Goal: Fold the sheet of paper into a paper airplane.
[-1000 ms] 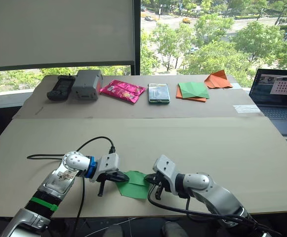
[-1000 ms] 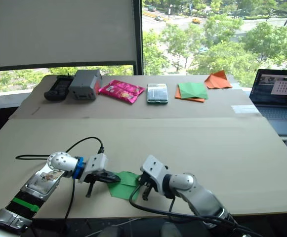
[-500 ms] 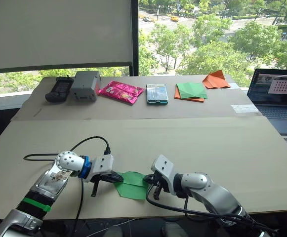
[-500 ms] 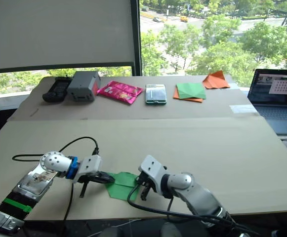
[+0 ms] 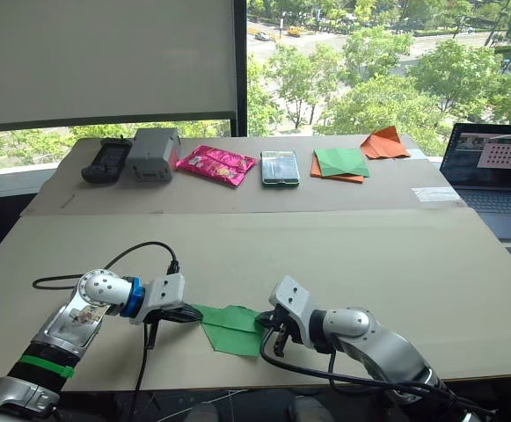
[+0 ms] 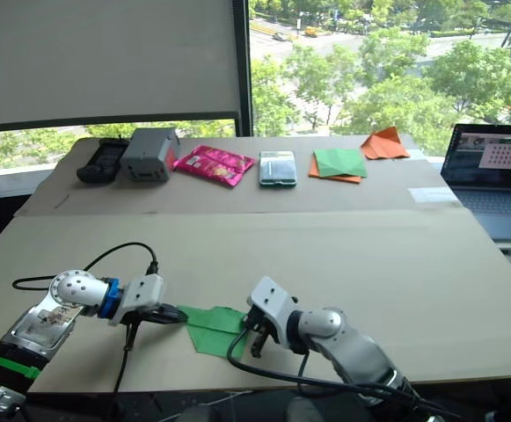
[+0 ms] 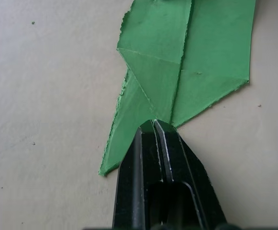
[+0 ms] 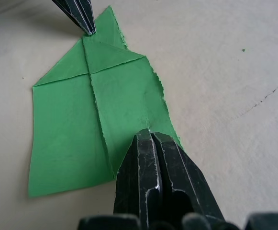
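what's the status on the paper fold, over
Left gripper shut on the sheet of paper at its point. Right gripper shut on its opposite edge. Nothing in the way.

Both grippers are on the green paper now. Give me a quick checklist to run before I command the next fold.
1. Left gripper shut on the pointed end of the sheet of paper: ok.
2. Right gripper shut on the opposite edge: ok.
3. Centre crease visible and running toward the point: ok.
4. Two corner flaps folded in to the crease: not ok, only one is, and the edges look ragged.
5. Sheet lying flat on the table: mostly ok; whether the clamped edges are lifted, cannot tell.
6. Cable by the left arm clear of the sheet: ok.
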Controlling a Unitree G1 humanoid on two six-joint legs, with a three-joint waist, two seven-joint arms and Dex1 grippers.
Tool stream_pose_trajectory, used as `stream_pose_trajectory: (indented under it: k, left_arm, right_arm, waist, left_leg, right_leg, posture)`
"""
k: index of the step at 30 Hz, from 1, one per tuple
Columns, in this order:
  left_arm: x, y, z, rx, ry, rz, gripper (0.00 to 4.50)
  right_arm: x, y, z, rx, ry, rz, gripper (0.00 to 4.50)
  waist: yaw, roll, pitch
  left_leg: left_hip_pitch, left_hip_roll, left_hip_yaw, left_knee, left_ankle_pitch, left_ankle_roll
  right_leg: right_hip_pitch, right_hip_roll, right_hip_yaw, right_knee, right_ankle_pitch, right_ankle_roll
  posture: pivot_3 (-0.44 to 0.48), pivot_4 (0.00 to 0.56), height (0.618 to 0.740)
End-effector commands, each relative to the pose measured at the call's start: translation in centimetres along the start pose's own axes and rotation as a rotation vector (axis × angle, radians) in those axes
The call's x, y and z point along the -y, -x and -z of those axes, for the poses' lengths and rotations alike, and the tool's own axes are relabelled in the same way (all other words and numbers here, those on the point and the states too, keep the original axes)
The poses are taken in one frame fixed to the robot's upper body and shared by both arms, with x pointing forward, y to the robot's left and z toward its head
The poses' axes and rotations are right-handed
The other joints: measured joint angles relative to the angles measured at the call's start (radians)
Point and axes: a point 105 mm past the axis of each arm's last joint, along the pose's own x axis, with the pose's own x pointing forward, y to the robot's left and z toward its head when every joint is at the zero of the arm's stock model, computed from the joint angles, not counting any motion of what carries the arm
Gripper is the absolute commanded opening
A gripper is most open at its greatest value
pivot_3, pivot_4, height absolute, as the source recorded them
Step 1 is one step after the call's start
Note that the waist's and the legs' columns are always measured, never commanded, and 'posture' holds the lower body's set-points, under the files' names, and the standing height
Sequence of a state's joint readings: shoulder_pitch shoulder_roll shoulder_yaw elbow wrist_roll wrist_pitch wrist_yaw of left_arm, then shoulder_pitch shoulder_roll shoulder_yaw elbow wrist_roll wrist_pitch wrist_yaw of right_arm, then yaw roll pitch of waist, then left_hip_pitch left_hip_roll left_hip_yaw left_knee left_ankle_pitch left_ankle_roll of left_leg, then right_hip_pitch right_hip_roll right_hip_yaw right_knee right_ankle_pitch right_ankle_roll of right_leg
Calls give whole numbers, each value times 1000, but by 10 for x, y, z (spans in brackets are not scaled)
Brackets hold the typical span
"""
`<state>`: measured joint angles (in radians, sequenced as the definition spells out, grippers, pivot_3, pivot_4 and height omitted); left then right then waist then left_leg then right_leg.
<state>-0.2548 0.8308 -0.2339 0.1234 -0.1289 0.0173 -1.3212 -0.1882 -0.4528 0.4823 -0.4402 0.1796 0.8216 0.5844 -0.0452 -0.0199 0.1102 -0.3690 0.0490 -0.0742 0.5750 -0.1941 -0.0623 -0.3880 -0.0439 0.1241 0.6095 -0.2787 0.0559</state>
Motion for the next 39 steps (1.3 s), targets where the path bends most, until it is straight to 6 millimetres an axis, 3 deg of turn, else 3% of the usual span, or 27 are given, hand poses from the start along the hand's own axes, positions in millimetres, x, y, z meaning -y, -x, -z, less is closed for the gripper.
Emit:
stream_pose_trajectory:
  k: [1, 7, 9, 15, 21, 27, 33, 39]
  left_arm:
    - [14, 0, 33, -113, 97, 34, 0]
    - [4, 2, 22, -58, 115, -8, 0]
    - [-1, 6, 12, -16, 129, -25, 0]
    - [-5, 42, -40, 269, 290, -69, 0]
    - [11, 52, -49, 333, 370, -90, 0]
    - [14, 48, -46, 335, 387, -114, 0]
    - [13, 45, -48, 356, 396, -111, 0]
    - [15, 43, -48, 365, 408, -92, 0]
  right_arm:
    - [0, -1, 32, -131, -78, 4, 62]
    - [0, 0, 24, -88, -64, -3, 62]
    - [0, 0, 14, -35, -51, -4, 62]
    - [2, 12, -29, 163, 4, 30, 62]
    - [4, 37, -65, 324, 44, 73, 62]
    - [8, 48, -64, 338, -10, 85, 1944]
    - [9, 37, -37, 276, -108, 42, 3994]
    - [11, 23, -24, 256, -164, 8, 3994]
  waist:
    - [0, 0, 0]
    - [0, 0, 0]
    - [0, 0, 1]
    - [-2, -7, 17]
    - [-1, -3, 24]
    - [3, -5, 27]
    - [2, -6, 27]
    - [-1, -5, 26]
  left_leg:
    - [0, 0, 0, 0, 0, 0]
    - [0, 0, 0, 0, 0, 0]
    - [0, 0, 0, 0, 0, 0]
    - [-3, 1, 0, 0, 0, 0]
    - [-3, 1, 0, -1, 3, 4]
    - [-3, 1, -1, -2, -2, -3]
    - [-3, 1, 0, -2, -2, -3]
    - [-3, 1, 0, -2, -2, -3]
  right_leg:
    - [0, 0, 0, 0, 0, 0]
    - [0, 0, 0, 0, 0, 0]
    - [0, 0, 0, 0, 0, 0]
    - [-3, 0, 0, 0, 0, 0]
    - [-2, 0, 0, -2, 0, 0]
    - [-3, 0, -1, -2, 0, 0]
    - [-3, 0, 0, -5, 0, 0]
    - [-3, 0, 0, -5, 0, 0]
  posture:
    - [0, 150, 740]
    - [0, 150, 740]
    - [0, 150, 740]
    - [0, 150, 740]
    - [0, 150, 740]
    - [0, 150, 740]
    - [0, 150, 740]
    - [0, 150, 740]
